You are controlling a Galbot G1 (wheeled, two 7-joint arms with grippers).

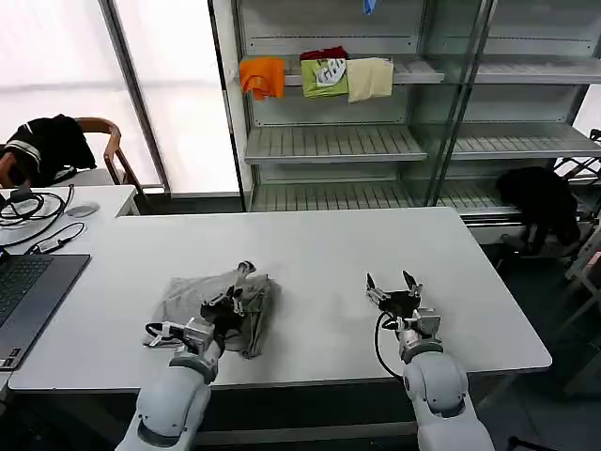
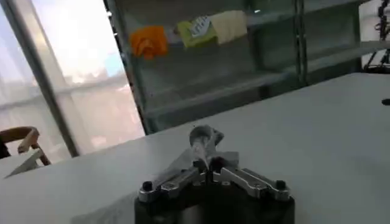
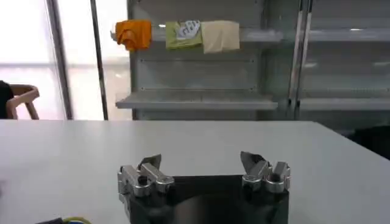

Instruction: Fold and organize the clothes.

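Observation:
One of the clothes, a light grey shirt (image 1: 202,303), lies folded on the white table (image 1: 310,254) near its front left. My left gripper (image 1: 244,272) sits at the shirt's far right edge, shut, with a flap of grey cloth (image 2: 177,163) hanging from its closed fingertips (image 2: 205,139). My right gripper (image 1: 394,282) rests low over bare table to the right of the shirt. It is open, with nothing between its fingers (image 3: 149,164); the gap (image 3: 204,161) shows plain tabletop.
A laptop (image 1: 23,291), cables (image 1: 33,202) and a mouse (image 1: 82,209) occupy the left side. Behind the table stands a shelf (image 1: 329,141) with orange (image 1: 262,75), green (image 1: 324,77) and cream (image 1: 370,77) folded pieces. Black garments hang on a chair (image 1: 52,146) and at the right (image 1: 540,197).

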